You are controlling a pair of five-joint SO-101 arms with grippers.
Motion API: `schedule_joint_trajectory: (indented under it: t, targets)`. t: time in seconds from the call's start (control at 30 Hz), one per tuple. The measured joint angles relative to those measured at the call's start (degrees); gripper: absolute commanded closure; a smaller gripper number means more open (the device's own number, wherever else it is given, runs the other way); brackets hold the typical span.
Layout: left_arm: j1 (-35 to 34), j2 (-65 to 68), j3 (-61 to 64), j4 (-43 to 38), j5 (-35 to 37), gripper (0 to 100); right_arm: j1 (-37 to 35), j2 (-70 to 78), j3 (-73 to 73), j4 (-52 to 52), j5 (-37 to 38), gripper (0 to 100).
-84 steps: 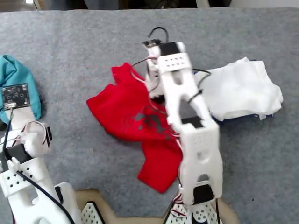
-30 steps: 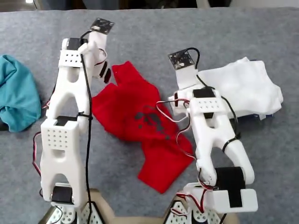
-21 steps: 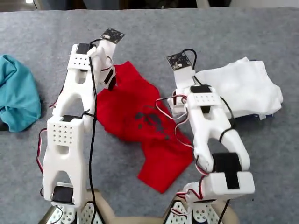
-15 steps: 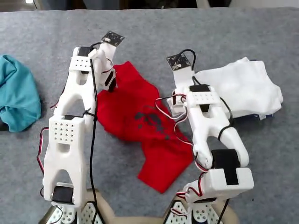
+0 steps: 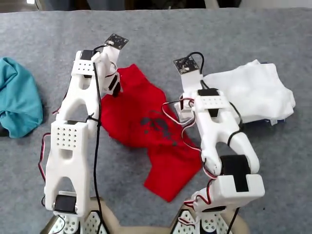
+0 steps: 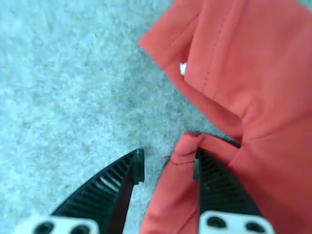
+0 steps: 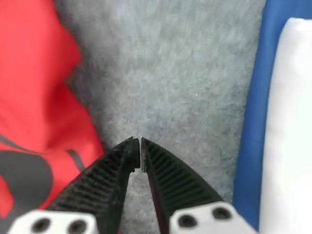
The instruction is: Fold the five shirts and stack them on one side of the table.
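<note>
— Progress on the five shirts, as you judge it?

— Early, I'd say. The red shirt (image 5: 141, 122) lies rumpled and unfolded. A white shirt (image 5: 248, 92) sits bunched on top of a blue shirt (image 7: 248, 97), which could be a stack begun, though I can't tell how neatly either is folded. A teal shirt (image 5: 19, 97) lies in a heap well apart from both grippers. That makes four I can count. I can't make out the fifth.

— Where is the red one relative to the jaws?

— The left gripper (image 6: 168, 163) has its jaws partly open at the shirt's edge. One jaw rests against a rolled hem of red cloth and the other is over bare table (image 5: 253, 34), with the hem just inside the gap. Nothing is pinched yet. More red cloth lies beyond the tips.

— And the other arm?

— The right gripper (image 7: 140, 146) has its jaws pressed together with nothing between them. It is above a bare strip of table, with the red shirt to one side of the tips and the blue shirt's edge to the other, touching neither.

— Any bins or trays?

— The shirts lie directly on the grey table, so there is nothing to fill.

— What's left?

— Folding the red and teal shirts at least, then gathering everything into one pile at one side.
</note>
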Motion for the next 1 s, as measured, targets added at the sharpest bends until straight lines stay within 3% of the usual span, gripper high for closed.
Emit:
schedule_joint_trajectory:
  t: [0.2,0.57,0.83,1.0]
  targets:
    - [0.62,3.25,-5.10,1.58,0.00,97,0.00,0.00,0.00,0.00,0.00,98.4]
    - [1.32,3.25,-6.59,4.92,-0.09,97,0.00,0.00,0.00,0.00,0.00,98.4]
    - [-6.33,-3.08,-15.56,17.58,-0.18,97,0.00,-3.69,-6.77,8.53,0.00,98.4]
    - [-12.04,-9.85,-17.41,19.87,3.78,97,0.00,-4.66,-11.34,14.77,0.18,98.2]
